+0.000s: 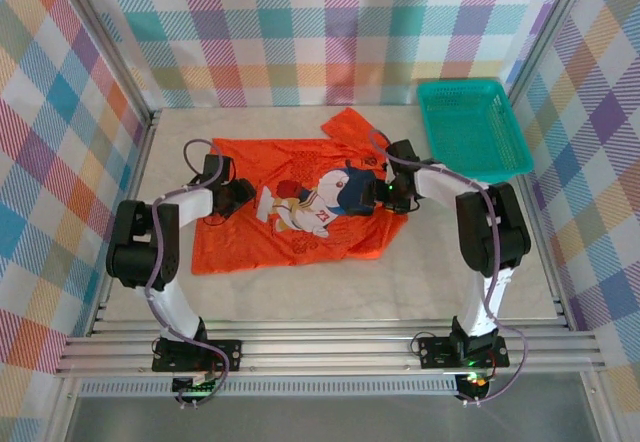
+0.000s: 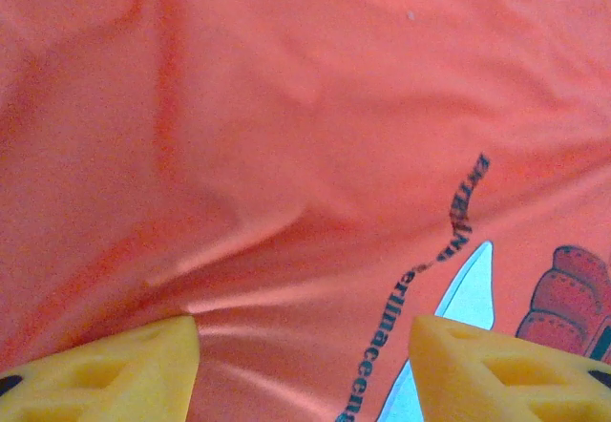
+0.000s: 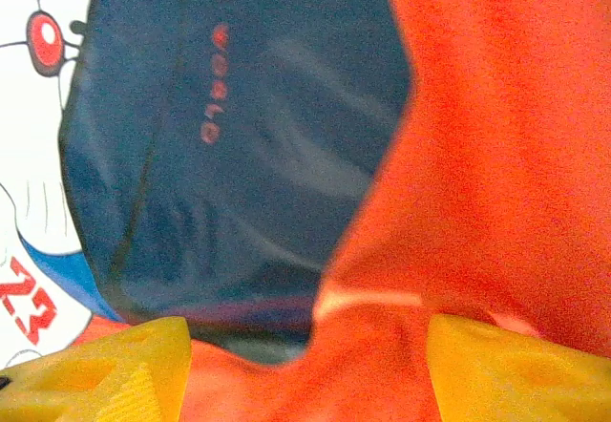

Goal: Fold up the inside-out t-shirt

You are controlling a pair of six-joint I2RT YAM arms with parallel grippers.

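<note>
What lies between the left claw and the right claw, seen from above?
The cartoon print of the orange-red t-shirt lies between the left claw and the right claw, as the top external view shows.

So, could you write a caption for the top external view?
Left arm and right arm reach onto the orange t-shirt on the table, teal basket far right.
</note>
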